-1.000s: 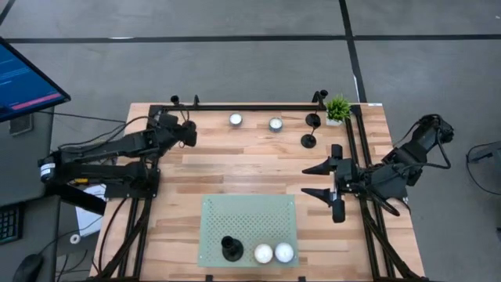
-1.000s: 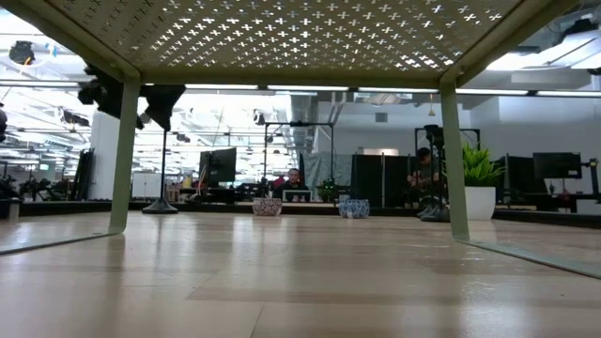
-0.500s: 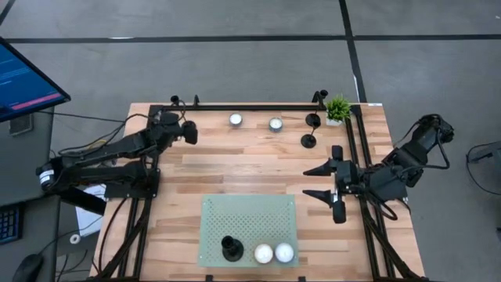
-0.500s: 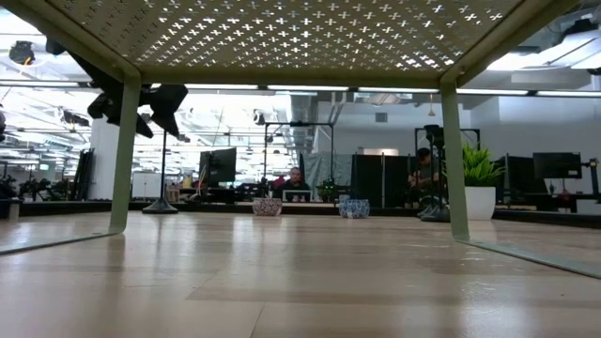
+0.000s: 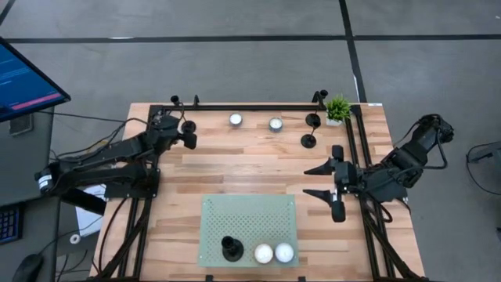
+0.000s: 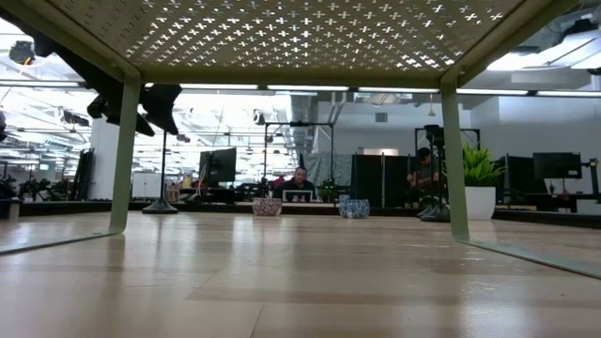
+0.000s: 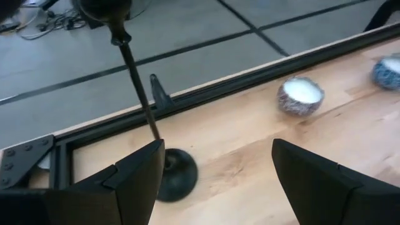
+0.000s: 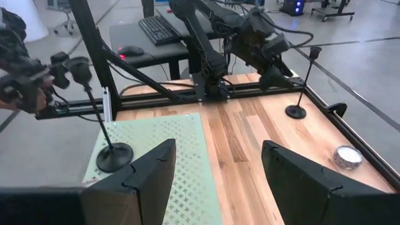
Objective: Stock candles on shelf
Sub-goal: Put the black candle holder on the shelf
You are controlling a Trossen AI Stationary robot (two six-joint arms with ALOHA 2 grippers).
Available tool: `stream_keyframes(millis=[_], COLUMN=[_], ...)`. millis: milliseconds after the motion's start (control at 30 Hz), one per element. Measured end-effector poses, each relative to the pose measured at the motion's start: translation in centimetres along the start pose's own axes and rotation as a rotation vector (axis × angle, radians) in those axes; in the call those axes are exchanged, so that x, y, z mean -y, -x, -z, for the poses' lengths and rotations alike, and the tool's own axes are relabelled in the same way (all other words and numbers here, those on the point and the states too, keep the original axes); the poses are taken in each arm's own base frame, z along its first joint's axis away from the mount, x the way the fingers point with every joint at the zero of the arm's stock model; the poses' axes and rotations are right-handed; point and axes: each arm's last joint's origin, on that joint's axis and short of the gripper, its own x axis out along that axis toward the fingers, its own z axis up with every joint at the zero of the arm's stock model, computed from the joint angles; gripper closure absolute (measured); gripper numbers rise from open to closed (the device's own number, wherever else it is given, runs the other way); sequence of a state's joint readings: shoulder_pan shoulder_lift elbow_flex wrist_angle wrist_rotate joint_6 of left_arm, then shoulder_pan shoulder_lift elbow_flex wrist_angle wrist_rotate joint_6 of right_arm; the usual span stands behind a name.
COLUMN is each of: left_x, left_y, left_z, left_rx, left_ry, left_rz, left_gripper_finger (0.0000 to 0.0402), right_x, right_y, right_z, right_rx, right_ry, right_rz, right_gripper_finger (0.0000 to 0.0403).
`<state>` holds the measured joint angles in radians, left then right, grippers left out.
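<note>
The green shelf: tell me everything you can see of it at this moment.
The shelf is a flat, pale green rectangular panel, seemingly painted metal, perforated with a grid of small cross-shaped holes. It stands level on slim legs at the table's near edge, midway between the arms. Along its near edge sit a black candlestick and two white candles in a row. Neither tool touches it: the left tool hangs at the far left, and the right tool is off its right side.

I see two candles (image 5: 272,253) on the green shelf (image 5: 248,219) (near edge), two more (image 5: 255,121) along the table's far edge.
</note>
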<state>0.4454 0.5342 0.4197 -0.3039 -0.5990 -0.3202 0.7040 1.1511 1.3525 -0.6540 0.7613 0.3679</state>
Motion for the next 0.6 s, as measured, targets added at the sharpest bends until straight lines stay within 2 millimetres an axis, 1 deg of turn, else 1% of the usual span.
stream_keyframes(millis=[67,267,367,467,600], left_x=[-0.2,-0.8,-0.8,-0.8,-0.8], left_y=[0.4,1.9,2.2,2.0,1.1], left_z=[-0.1,-0.8,-1.0,-1.0,0.2], left_rx=[0.032,0.114,0.134,0.14,0.102], left_ry=[0.015,0.066,0.058,0.036,-0.005], left_rz=[0.02,0.151,0.2,0.151,0.056], left_gripper_finger=[0.0106,0.0106,0.0106,0.011,0.012], right_x=[0.1,0.8,1.1,1.4,1.8], right_y=[0.0,-0.1,-0.1,-0.4,-0.6], right_z=[0.1,0.5,0.6,0.6,0.5], right_rx=[-0.007,-0.039,-0.044,-0.047,-0.053], right_ry=[0.012,-0.003,-0.016,-0.018,-0.018], right_rz=[0.018,0.084,0.103,0.118,0.14], right_gripper_finger=[0.0175,0.0175,0.0175,0.0175,0.0175])
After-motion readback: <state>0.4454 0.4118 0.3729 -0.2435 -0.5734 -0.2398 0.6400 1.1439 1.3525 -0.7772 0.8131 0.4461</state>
